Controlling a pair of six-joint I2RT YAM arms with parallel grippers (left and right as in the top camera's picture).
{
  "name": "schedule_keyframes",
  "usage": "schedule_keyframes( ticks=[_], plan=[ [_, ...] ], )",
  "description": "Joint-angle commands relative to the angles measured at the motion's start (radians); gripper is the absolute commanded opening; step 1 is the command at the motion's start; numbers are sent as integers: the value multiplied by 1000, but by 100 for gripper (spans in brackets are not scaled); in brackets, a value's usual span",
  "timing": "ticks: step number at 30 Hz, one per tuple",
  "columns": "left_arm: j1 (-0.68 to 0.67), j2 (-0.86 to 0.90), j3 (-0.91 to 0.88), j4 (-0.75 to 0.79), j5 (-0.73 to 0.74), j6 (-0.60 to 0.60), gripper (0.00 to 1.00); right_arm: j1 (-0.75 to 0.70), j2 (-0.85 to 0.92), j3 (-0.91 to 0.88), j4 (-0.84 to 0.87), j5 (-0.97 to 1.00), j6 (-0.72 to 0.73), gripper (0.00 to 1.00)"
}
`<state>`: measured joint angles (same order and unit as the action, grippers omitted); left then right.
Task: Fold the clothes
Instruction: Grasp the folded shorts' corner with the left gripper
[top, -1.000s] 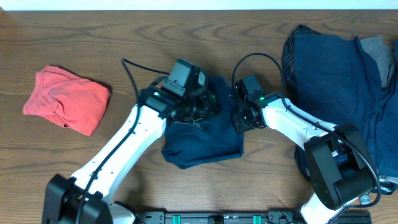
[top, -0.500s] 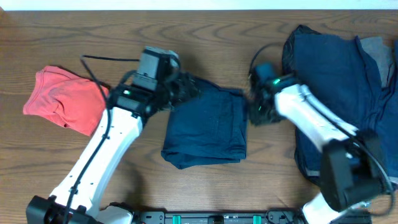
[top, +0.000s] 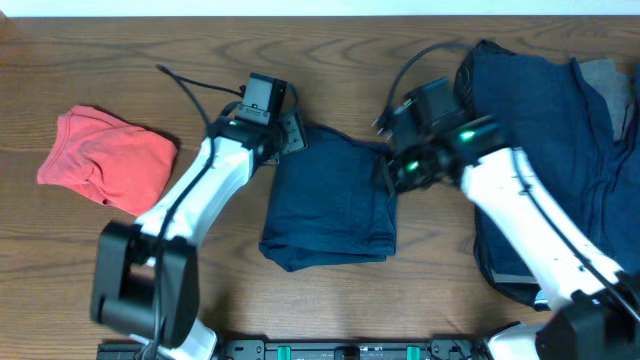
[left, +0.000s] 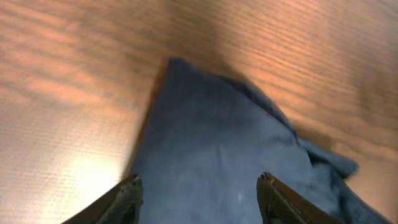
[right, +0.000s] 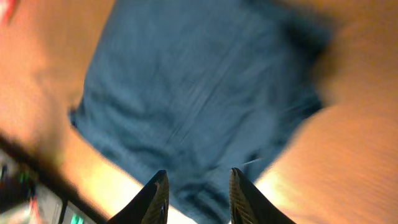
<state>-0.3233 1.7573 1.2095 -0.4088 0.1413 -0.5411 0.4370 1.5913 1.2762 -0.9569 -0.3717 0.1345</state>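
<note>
Wood-grain desk (top: 100, 60) holds your soft, squarish navy garment (top: 335, 205); only wrist views show left claw (left: 199, 186) and right claw (right: 198, 180) spread.

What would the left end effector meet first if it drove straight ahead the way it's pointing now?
Most likely the folded navy garment: in the wrist view it fills the space ahead of the open left end effector, with bare table beyond its corner. Depth is unclear.
</note>
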Motion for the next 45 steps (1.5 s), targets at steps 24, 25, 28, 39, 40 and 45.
schedule_keyframes(
  ticks=[24, 25, 28, 39, 40, 45],
  plan=[
    [3, 199, 5, -615, 158, -18, 59, 4, 72, -454, 501, 463, 279, 40],
    [3, 199, 5, -647, 204, -19, 57, -20, 72, -454, 562, 486, 267, 40],
    [3, 185, 6, -702, 301, -44, 56, -76, 71, -441, 696, 443, 194, 40],
    [3, -82, 10, -388, 158, 55, 80, -82, 0, -272, 454, 311, 128, 48],
    [3, -91, 10, -335, 135, 94, 85, -82, -11, -264, 430, 311, 137, 48],
    [3, -64, 10, -147, 128, 341, 98, -82, -47, -262, 333, 311, 187, 51]
  ],
)
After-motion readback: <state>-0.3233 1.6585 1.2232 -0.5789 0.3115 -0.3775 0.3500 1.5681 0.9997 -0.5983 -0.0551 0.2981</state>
